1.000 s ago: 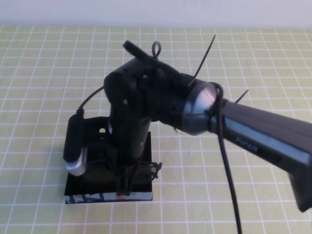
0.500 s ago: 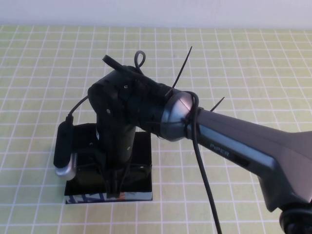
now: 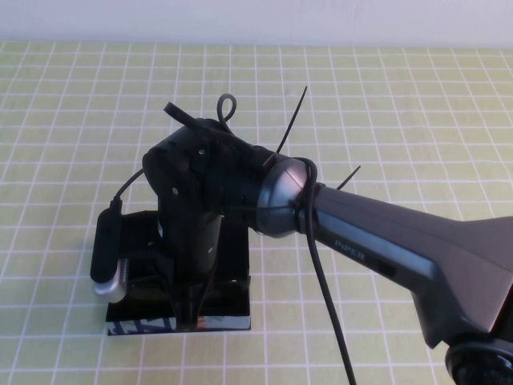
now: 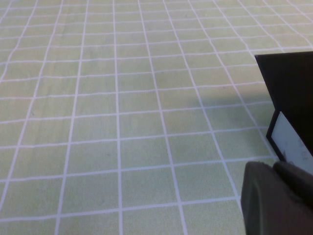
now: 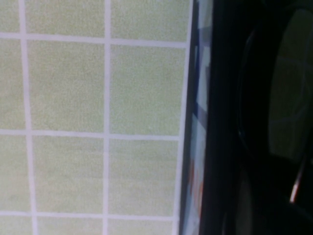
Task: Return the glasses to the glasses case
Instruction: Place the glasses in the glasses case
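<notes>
The glasses case [image 3: 144,326] lies open on the table at lower left of centre, its blue, white and orange front edge facing me. My right gripper [image 3: 189,309] points straight down into it, shut on the glasses, which the gripper body mostly hides in the high view. In the right wrist view a black rim and clear lens of the glasses [image 5: 288,88] sit just inside the case's patterned edge [image 5: 195,147]. My left gripper [image 4: 276,198] is out of the high view; its wrist view shows the case's raised black lid [image 4: 288,83] close by.
The table is covered with a yellow-green cloth with a white grid [image 3: 417,120]. The right arm [image 3: 385,249] stretches in from the lower right, with a cable hanging from it. The right wrist camera [image 3: 108,257] hangs over the case's left side.
The right arm has swung a little to the left and dropped, bringing the gripper and glasses lower into the case. The case has not moved.
</notes>
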You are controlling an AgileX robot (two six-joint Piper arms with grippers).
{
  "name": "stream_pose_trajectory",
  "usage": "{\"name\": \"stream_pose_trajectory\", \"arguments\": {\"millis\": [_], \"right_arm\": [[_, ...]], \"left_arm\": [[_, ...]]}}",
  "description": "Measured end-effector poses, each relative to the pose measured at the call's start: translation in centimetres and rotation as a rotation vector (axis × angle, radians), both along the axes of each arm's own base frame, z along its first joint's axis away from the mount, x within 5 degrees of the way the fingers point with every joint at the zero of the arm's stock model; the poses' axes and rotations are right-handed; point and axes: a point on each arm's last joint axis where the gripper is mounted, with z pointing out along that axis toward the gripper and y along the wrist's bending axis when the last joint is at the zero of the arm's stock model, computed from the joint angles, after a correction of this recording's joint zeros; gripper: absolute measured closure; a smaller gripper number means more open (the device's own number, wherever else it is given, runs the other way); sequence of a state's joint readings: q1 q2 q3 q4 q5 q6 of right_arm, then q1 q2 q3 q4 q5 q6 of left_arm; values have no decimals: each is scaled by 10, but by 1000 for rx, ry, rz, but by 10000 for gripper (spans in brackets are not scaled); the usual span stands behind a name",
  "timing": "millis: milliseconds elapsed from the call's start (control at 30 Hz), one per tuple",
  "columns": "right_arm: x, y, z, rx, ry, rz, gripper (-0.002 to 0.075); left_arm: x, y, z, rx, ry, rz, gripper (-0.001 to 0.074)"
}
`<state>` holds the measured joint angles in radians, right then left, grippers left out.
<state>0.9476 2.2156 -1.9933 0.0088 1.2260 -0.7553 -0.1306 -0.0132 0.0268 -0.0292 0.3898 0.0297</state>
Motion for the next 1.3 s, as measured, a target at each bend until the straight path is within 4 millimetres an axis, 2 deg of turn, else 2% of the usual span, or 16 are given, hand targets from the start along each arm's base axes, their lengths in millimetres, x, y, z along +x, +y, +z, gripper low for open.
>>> {"name": "stream_pose_trajectory", "arguments": {"millis": [533,933,1300], "right_arm": [[0,0,-1,-1,6,-22,664],[-2,5,-14,-22,18,-12,664],[-1,5,-15,-27,14,-13,664]], "left_arm": [[0,0,0,0,0,0,738],[0,0,0,0,0,0,738],[0,0,0,0,0,0,738]]}}
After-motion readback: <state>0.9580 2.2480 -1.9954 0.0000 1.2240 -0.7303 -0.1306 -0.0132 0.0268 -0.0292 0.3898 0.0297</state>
